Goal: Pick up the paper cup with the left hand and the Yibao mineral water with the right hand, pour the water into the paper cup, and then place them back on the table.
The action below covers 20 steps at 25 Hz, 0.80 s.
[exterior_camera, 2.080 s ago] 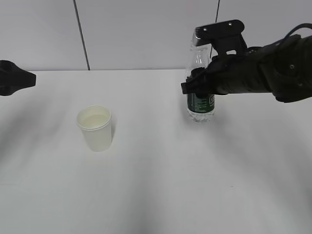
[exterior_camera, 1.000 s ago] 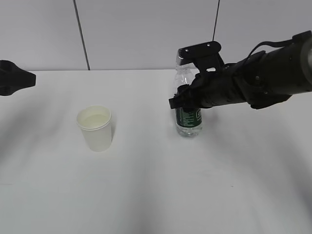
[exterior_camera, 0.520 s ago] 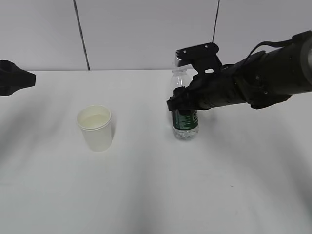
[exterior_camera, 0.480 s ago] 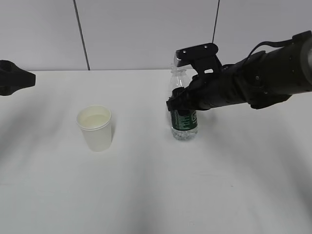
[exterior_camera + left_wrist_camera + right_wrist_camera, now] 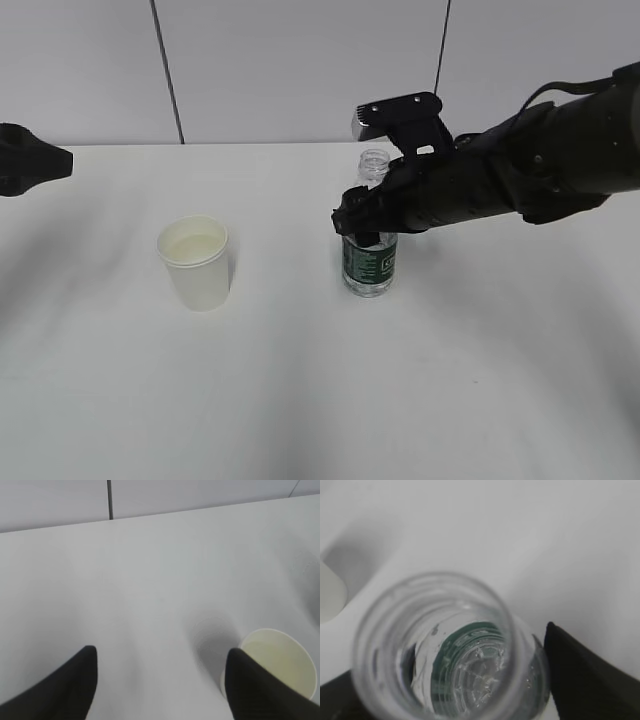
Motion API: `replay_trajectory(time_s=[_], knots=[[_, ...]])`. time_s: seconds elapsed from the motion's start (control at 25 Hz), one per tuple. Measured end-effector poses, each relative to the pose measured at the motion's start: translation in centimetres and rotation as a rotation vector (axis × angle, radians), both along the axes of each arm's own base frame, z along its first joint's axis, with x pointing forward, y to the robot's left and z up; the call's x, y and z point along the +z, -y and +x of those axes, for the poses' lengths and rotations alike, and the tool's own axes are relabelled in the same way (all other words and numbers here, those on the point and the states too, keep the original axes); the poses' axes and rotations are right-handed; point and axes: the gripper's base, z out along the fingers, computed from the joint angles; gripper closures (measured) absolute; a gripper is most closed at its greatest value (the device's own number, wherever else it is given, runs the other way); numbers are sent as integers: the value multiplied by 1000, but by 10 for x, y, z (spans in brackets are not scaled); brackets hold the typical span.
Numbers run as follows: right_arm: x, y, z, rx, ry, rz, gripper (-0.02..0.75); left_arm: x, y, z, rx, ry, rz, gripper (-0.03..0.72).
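Observation:
The paper cup (image 5: 195,262) stands upright on the white table (image 5: 300,400), left of centre. It also shows in the left wrist view (image 5: 280,661), just beyond the right fingertip (image 5: 240,675). My left gripper (image 5: 161,656) is open and empty; in the exterior view it sits at the far left edge (image 5: 40,165), apart from the cup. My right gripper (image 5: 362,216) is open around the Yibao mineral water (image 5: 369,262), which is upright and capless, its base at or just above the table, right of the cup. In the right wrist view the bottle's open neck (image 5: 432,645) fills the frame between the jaws.
A grey panelled wall (image 5: 300,60) runs behind the table's far edge. The cup's base shows at the left edge of the right wrist view (image 5: 329,596). Bare tabletop lies in front of the cup and bottle.
My right arm has carried the bottle left and down, closer to the cup and the tabletop. The left gripper and the cup have not moved.

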Motion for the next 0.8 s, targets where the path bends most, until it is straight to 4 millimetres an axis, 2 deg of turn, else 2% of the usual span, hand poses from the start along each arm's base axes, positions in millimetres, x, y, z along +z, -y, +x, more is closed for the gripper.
replay_trajectory(time_s=[0.44, 0.8], knots=[[7, 15, -30, -12, -9, -18, 122, 0, -1, 0, 5, 1, 3, 200], [29, 22, -47, -20, 34, 2, 132, 0, -1, 1, 15, 4, 9, 200]])
